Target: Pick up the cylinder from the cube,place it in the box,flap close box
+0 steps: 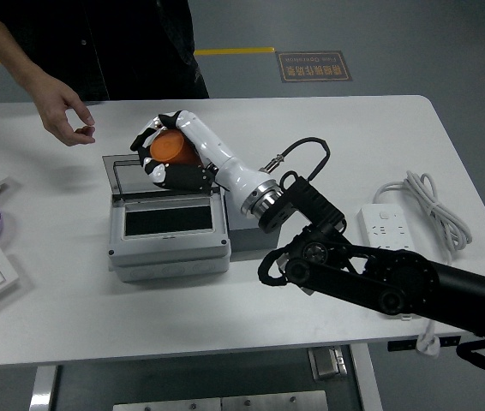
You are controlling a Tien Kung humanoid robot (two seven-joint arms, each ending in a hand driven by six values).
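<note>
Your right robot hand [167, 154] is gripping the orange cylinder [172, 147], its black fingers [151, 137] wrapping around the cylinder's sides. It is hovering in the upper middle of the frame, above the raised lid [122, 175] of the grey box [168, 231]. The box is sitting on the white counter [328, 128] left of centre, with its dark opening facing up toward the camera. The grey cube [244, 233] is mostly hiding behind your forearm, just right of the box and seemingly touching it.

To do this step well, bring the hand forward and down until the cylinder is hanging squarely over the dark opening, clear of the lid's edge. Lower it inside before loosening the fingers, so it is not bouncing out.

The cylinder is looking short, smooth and bright orange, with a flat round end showing between the fingers.

A person's hand [67, 120] is hovering at the upper left, apart from the box, holding nothing that can be made out.
</note>
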